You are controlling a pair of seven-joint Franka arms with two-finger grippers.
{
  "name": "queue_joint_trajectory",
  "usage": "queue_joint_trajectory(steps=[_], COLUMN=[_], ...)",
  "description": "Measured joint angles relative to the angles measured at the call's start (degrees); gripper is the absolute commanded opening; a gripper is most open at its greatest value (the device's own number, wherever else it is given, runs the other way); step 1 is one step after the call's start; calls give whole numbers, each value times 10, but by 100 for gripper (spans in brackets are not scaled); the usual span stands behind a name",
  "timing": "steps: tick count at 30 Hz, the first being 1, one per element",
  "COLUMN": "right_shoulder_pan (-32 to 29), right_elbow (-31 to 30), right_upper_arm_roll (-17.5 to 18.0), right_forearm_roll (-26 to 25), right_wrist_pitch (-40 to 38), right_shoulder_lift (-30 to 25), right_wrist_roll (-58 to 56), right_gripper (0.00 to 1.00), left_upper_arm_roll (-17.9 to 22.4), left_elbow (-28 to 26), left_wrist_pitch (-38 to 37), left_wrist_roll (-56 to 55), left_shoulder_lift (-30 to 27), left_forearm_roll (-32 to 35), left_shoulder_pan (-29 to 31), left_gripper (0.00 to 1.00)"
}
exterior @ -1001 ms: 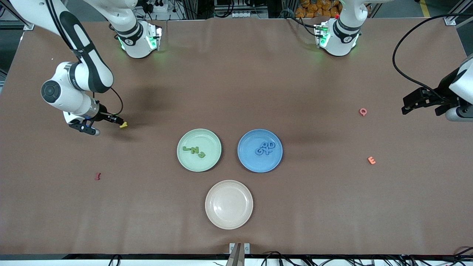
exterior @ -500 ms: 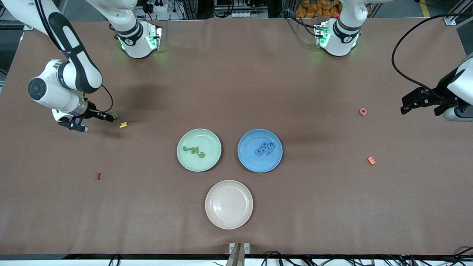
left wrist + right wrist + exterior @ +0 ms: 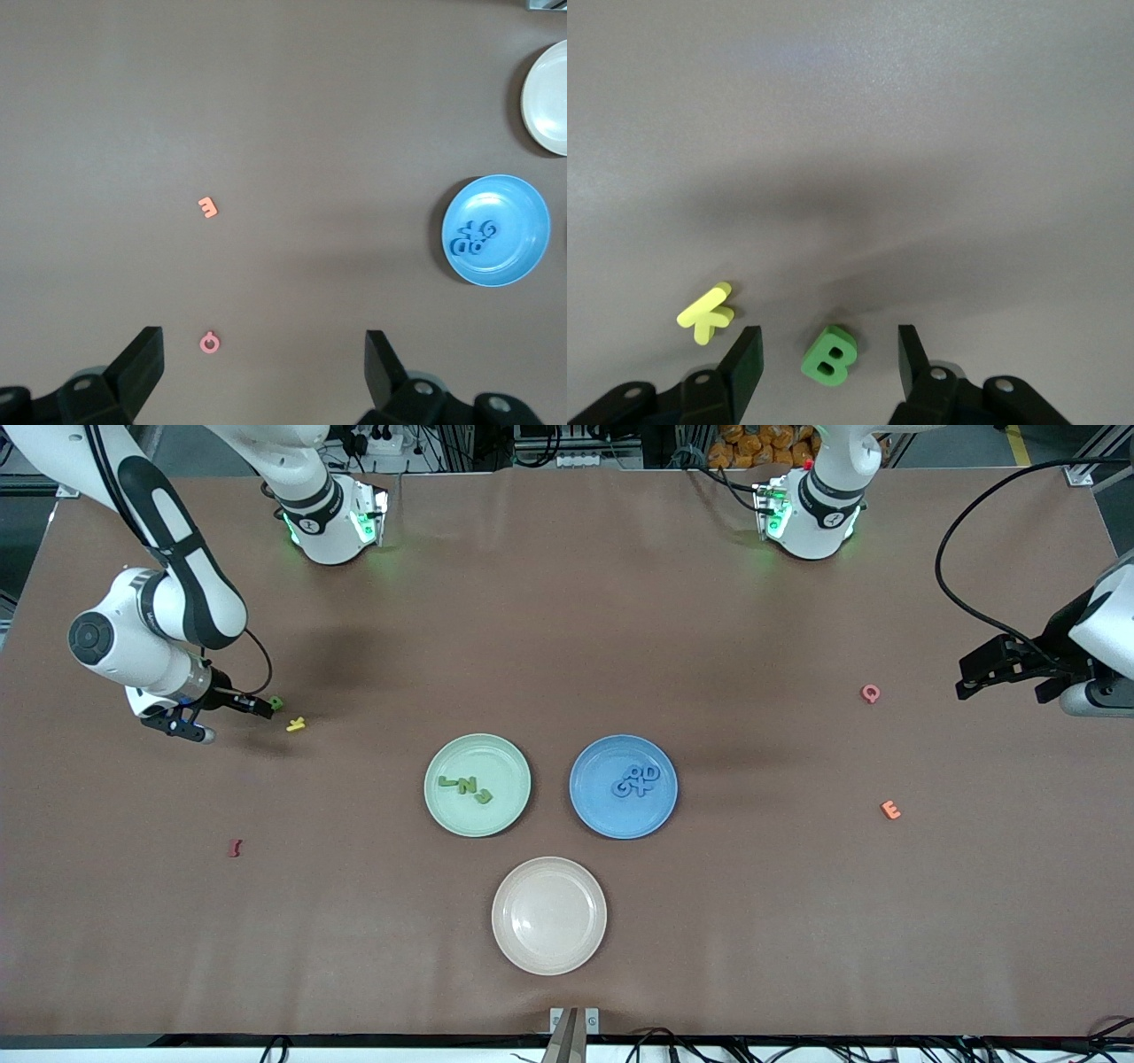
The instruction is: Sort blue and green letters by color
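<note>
A green B (image 3: 276,703) lies on the table toward the right arm's end, beside a yellow letter (image 3: 296,724). My right gripper (image 3: 264,707) is open, with the B (image 3: 829,356) between its fingers (image 3: 744,359), not touching them. Three green letters (image 3: 465,786) lie in the green plate (image 3: 478,751). Four blue letters (image 3: 636,779) lie heaped in the blue plate (image 3: 611,815), which also shows in the left wrist view (image 3: 518,208). My left gripper (image 3: 967,682) waits open and empty over the table near a pink Q (image 3: 871,693).
A beige plate (image 3: 549,957) stands nearer the front camera than the two coloured plates. An orange E (image 3: 890,810) and the pink Q (image 3: 209,342) lie toward the left arm's end. A dark red letter (image 3: 235,848) lies toward the right arm's end. The yellow letter (image 3: 707,312) lies close to one right finger.
My right gripper has drawn back from the yellow letter toward the right arm's end, and the green B now shows at its fingertips. The left gripper has barely shifted.
</note>
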Motion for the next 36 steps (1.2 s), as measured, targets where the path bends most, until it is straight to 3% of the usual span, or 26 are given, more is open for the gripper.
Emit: queue_joint_trajectory(steps=[7, 36], right_shoulder_pan=[2, 3], right_elbow=[-3, -38], right_upper_arm_roll=[0, -2], right_forearm_roll=[0, 0], right_wrist_pitch=[0, -1], right_shoulder_lift=[0, -14], right_wrist_roll=[0, 0], right_gripper=[68, 68], left_upper_arm_roll=[-6, -7], left_elbow=[2, 13], left_wrist_pitch=[0, 13], left_wrist_roll=[0, 0], left_shoulder_lift=[0, 0], left_forearm_roll=[27, 28], left_shoulder_pan=[-4, -4], left_gripper=[100, 100])
